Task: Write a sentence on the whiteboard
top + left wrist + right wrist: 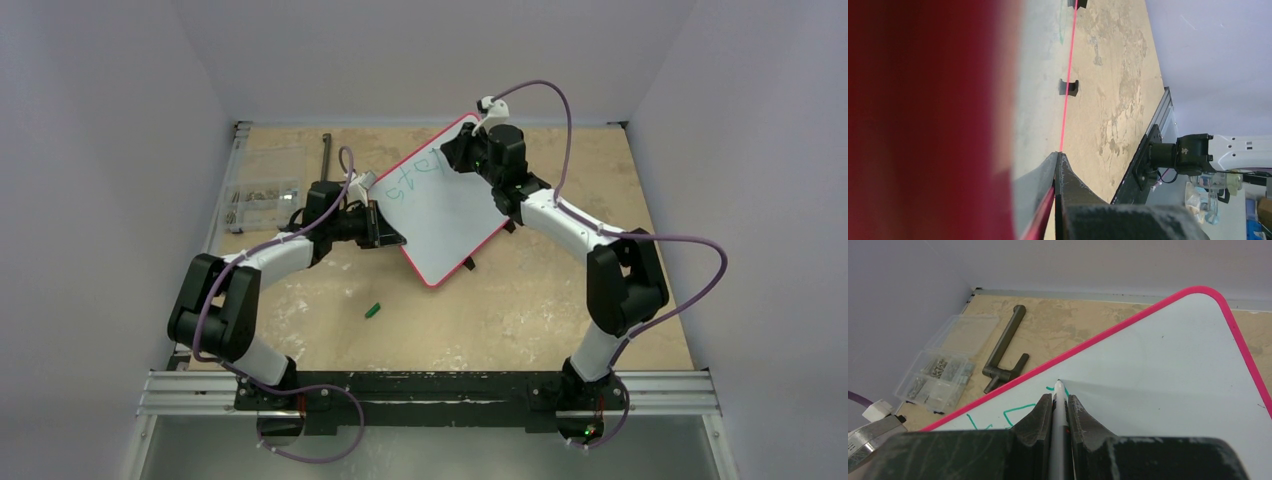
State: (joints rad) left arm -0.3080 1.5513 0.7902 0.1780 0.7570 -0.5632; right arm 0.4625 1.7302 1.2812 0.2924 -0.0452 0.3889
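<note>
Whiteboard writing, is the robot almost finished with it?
Not yet. Done: one green word, which looks like "step", sits near the far corner of the whiteboard. In hand: the right gripper is shut on the marker, with its tip at the board, while the left gripper clamps the board's edge. Left: most of the board is blank, so more words seem to be needed.

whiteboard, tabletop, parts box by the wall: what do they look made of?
Whiteboard: smooth white coated panel, core unclear; red rim looks plastic.
Tabletop: matte pressed wood or plywood, mottled tan, worn patches.
Parts box: clear plastic, small hardware visible in the open tray.
</note>
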